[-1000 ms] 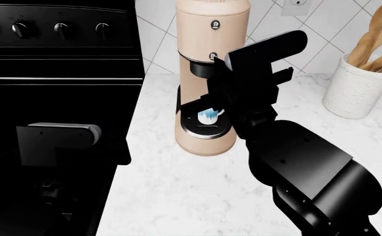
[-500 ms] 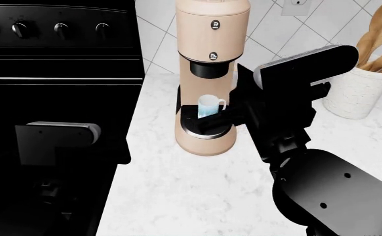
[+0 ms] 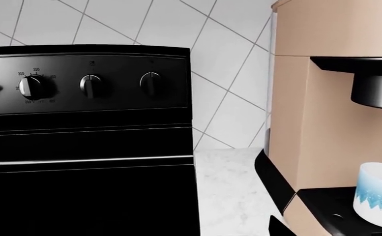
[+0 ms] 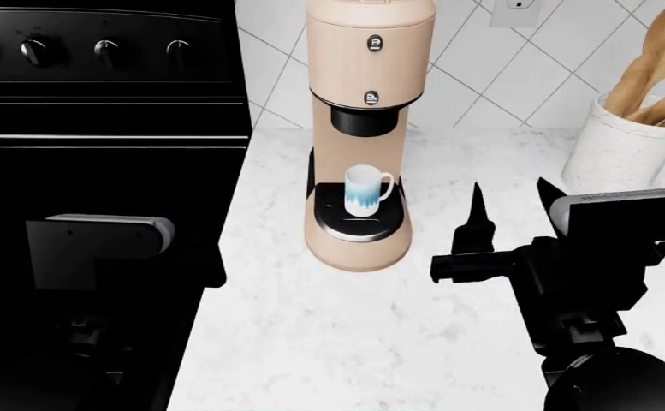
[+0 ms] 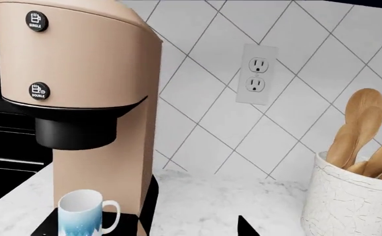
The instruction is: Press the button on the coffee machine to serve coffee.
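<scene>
- Two buttons [image 4: 373, 70] are showing on the coffee machine [image 4: 366, 128], standing at the counter's [image 4: 344, 342] back edge.
- Right gripper [image 4: 509, 210] is hanging released, beside the machine.
- Left gripper: cannot tell.

So the coffee machine [image 4: 366, 128] is a tall beige-pink cylinder standing upright on the white marble tabletop [image 4: 344, 342], off to the left of the right gripper's fingers [image 4: 475, 224] and clear of them, no contact. Black brew head [image 4: 365, 121] sticks out the front, round black drip tray [image 4: 359, 224] sits below it. Two small round black buttons on the front: the top one [image 5: 37, 21] reads SINGLE, the lower one [image 5: 39, 90] DOUBLE, just above the brew head.
</scene>
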Tool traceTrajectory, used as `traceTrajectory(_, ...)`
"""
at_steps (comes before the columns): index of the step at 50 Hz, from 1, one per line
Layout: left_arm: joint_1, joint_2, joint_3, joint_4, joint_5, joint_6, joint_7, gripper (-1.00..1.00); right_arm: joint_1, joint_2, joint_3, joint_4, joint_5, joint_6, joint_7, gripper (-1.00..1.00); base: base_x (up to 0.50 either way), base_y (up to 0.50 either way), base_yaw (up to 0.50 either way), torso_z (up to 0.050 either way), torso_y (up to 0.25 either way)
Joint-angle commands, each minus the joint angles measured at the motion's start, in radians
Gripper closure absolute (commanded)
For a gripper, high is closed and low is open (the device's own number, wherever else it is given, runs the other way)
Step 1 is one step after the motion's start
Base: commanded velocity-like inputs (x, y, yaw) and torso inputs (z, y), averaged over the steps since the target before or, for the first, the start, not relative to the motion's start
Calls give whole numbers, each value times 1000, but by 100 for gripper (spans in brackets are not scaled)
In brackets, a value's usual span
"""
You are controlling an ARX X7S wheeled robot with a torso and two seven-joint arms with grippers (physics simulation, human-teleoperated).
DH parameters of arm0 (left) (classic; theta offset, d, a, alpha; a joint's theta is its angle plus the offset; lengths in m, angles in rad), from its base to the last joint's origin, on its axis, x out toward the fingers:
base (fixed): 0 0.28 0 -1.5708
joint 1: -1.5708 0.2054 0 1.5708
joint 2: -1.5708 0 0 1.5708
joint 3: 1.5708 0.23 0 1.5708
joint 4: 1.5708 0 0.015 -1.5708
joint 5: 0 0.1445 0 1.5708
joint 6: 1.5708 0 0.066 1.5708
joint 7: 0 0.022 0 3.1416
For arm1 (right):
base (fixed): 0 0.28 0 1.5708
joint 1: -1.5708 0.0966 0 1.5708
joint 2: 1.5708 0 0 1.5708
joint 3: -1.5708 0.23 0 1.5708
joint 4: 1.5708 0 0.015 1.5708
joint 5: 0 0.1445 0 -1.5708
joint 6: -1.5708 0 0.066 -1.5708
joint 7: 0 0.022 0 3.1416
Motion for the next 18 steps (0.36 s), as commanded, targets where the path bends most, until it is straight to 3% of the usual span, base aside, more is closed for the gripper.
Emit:
traceTrajectory(1, 26, 8, 1, -32, 20, 35, 15, -100, -146, 20, 38, 13, -42, -109, -30, -100, 0, 0, 0, 0, 0)
traceTrajectory(18, 72, 1, 23, -122, 62, 133, 34, -100, -289, 34, 0, 139, -157, -322, -88, -100, 0, 0, 0, 0, 0)
